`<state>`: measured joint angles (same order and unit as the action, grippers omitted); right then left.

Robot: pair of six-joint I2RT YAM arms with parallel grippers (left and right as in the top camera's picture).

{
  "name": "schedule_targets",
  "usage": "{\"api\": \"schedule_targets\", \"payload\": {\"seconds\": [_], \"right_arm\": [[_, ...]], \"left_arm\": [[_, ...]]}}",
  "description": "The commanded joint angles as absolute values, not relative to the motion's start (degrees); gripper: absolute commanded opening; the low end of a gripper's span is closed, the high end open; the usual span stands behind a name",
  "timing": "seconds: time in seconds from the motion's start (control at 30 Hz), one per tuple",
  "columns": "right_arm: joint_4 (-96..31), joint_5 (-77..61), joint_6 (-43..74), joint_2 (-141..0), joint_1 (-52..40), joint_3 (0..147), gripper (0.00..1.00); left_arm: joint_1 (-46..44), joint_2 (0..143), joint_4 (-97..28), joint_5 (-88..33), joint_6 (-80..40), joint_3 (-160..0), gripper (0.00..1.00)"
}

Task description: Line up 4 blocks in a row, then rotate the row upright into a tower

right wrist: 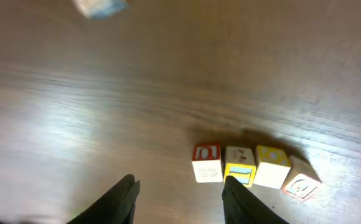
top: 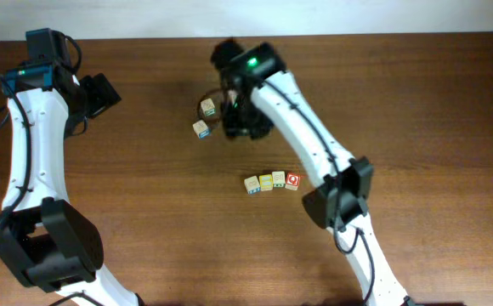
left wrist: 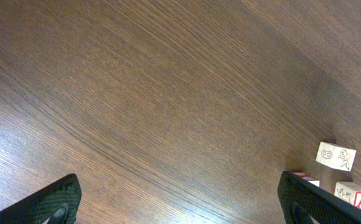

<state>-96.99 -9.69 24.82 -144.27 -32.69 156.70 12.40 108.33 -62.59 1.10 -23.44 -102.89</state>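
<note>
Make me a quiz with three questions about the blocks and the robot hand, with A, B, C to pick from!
1. How many blocks make the row? A two; B four; C six.
2. How is the left gripper? A open and empty; B shut on a block; C shut, empty.
3. Where are the two loose blocks? A stacked on the row; B on the table, apart from the row; C between the left gripper's fingers.
Answers: 1 B, four sit side by side. 2 A, its fingers stand wide, nothing between. 3 B, they lie away from the row.
</note>
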Motion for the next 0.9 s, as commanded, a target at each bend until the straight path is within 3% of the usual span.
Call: {"api": "schedule_targets", "payload": {"seconds": [0.0, 0.1, 0.27, 0.3, 0.33, 0.4, 0.6, 0.87], "right_arm": [[-97.4, -17.0, 21.4, -135.9, -28.5, 158.7, 0.40], [-97.4, -14.9, 18.6, -124.6, -24.8, 155.5, 0.39], [-97.3, -6.7, 21.6, -100.8, -18.6, 126.7, 0.40], [-97.1, -5.2, 23.2, -99.7, -17.6, 121.8, 0.40], [-95.7, -4.1, 24.8, -99.6, -16.5, 115.7, 0.40], [-88.1, -4.3, 26.2, -99.9, -16.0, 104.1, 0.40], [-67.7, -4.5, 29.1, -104.2, -16.0, 82.2, 0.36], [-59.0, -10.6, 29.3, -114.7, -16.2, 79.7, 0.31]], "left_arm": [[12.4, 108.7, -62.7, 1.3, -24.0, -104.2, 0.99], [12.4, 108.7, -62.7, 1.3, -24.0, -104.2, 0.99], [12.4, 108.7, -68.6, -3.9, -24.0, -104.1, 0.99], [12.2, 108.7, -70.1, -3.9, -26.3, -104.1, 0.88], [11.6, 108.7, -72.7, -3.9, -31.1, -104.1, 0.84], [8.9, 108.7, -74.2, -3.3, -32.6, -104.1, 0.64], [-7.7, 108.9, -73.1, 0.4, -34.0, -101.8, 0.49], [-20.9, 109.1, -61.9, 0.9, -40.8, -89.6, 0.44]]}}
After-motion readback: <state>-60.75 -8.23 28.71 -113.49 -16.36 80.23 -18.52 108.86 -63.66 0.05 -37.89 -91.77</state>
